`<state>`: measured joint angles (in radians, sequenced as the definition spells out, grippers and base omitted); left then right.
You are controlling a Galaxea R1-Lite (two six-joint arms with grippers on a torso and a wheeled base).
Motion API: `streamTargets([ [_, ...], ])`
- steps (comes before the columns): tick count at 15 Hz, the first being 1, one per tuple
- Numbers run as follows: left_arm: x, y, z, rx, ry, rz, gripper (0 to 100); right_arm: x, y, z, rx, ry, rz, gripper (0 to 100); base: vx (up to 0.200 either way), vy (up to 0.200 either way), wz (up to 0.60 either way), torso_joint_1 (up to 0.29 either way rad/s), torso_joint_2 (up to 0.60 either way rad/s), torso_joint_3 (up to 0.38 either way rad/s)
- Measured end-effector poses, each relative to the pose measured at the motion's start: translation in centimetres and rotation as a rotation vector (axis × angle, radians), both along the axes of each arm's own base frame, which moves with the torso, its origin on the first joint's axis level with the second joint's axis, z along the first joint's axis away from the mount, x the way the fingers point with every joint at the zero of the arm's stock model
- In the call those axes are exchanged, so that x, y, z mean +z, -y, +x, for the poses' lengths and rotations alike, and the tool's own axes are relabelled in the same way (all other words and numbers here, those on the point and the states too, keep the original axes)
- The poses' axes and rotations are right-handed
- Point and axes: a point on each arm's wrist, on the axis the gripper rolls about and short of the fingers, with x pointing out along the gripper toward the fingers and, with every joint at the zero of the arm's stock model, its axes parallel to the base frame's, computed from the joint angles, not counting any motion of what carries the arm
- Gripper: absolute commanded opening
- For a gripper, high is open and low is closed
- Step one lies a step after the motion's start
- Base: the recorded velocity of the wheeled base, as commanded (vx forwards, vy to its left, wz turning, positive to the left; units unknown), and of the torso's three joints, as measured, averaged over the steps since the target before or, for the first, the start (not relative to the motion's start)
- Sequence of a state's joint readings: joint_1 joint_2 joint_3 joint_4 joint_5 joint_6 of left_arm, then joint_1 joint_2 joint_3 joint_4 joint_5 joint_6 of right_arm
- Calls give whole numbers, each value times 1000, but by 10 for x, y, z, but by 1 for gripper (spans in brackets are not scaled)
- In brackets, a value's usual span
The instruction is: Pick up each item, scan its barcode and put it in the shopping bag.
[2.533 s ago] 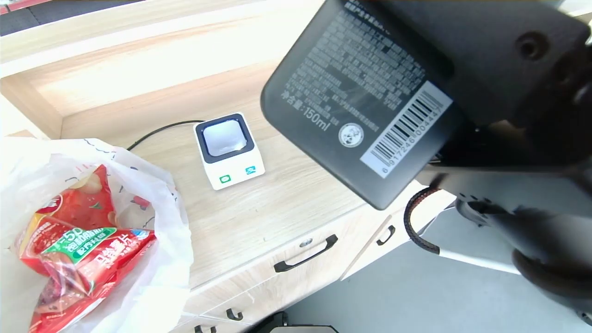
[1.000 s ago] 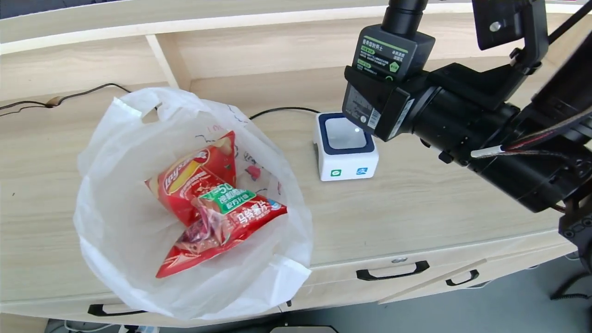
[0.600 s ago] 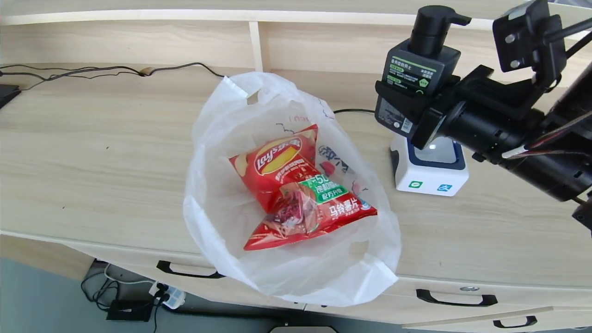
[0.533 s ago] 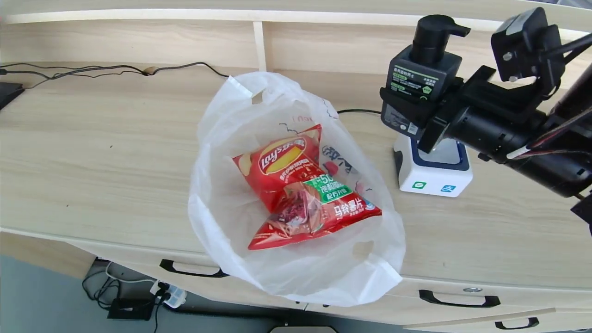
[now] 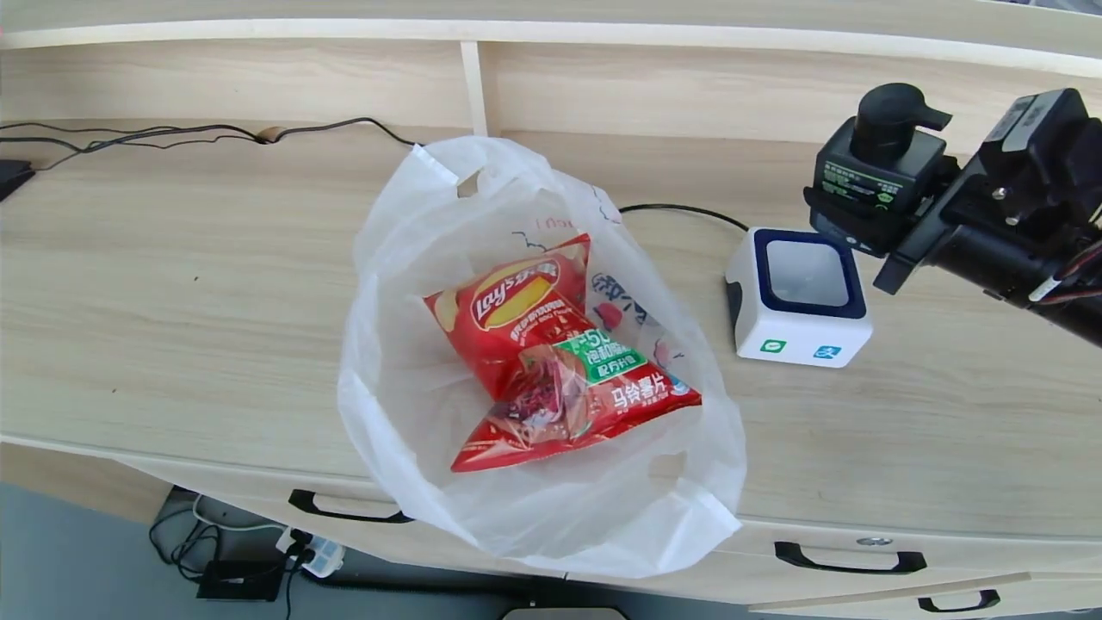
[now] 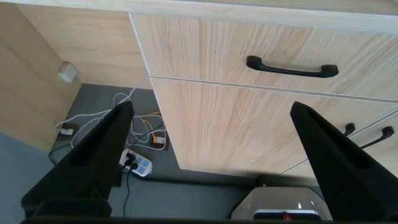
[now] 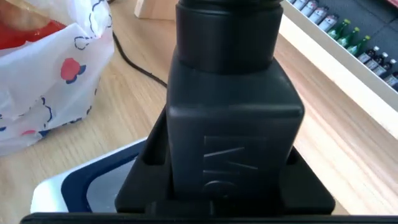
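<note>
A black pump bottle (image 5: 871, 179) hangs upright in the air, just right of and behind the white barcode scanner (image 5: 796, 297). My right gripper (image 5: 865, 226) is shut on its lower body. Close up, the bottle (image 7: 230, 118) sits between the fingers of my right gripper (image 7: 230, 190), above the scanner (image 7: 74, 190). The white shopping bag (image 5: 405, 284) stands open mid-counter with red crisp packets (image 5: 542, 344) inside. My left gripper (image 6: 211, 168) hangs open below counter level, facing the drawer fronts, with nothing between its fingers.
A black cable (image 5: 680, 209) runs from the scanner behind the bag. More cables (image 5: 172, 131) lie at the counter's back left. Drawer handles (image 5: 848, 560) line the front below. A power strip (image 6: 138, 163) lies on the floor. Bare counter spreads left of the bag.
The head camera swung left, bringing the whole bag into view. In the last half second my right gripper carried the bottle rightward off the scanner, uncovering its window.
</note>
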<state>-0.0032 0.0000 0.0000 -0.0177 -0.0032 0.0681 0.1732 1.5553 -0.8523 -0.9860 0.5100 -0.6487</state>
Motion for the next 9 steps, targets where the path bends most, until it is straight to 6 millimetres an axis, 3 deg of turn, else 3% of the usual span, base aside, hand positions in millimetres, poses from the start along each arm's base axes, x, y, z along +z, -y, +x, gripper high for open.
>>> streamTargets([
  [9,0,0,0,1,0,-3,100,8,-10,23,102,157,-145,0,0,0,0,0,0,0],
])
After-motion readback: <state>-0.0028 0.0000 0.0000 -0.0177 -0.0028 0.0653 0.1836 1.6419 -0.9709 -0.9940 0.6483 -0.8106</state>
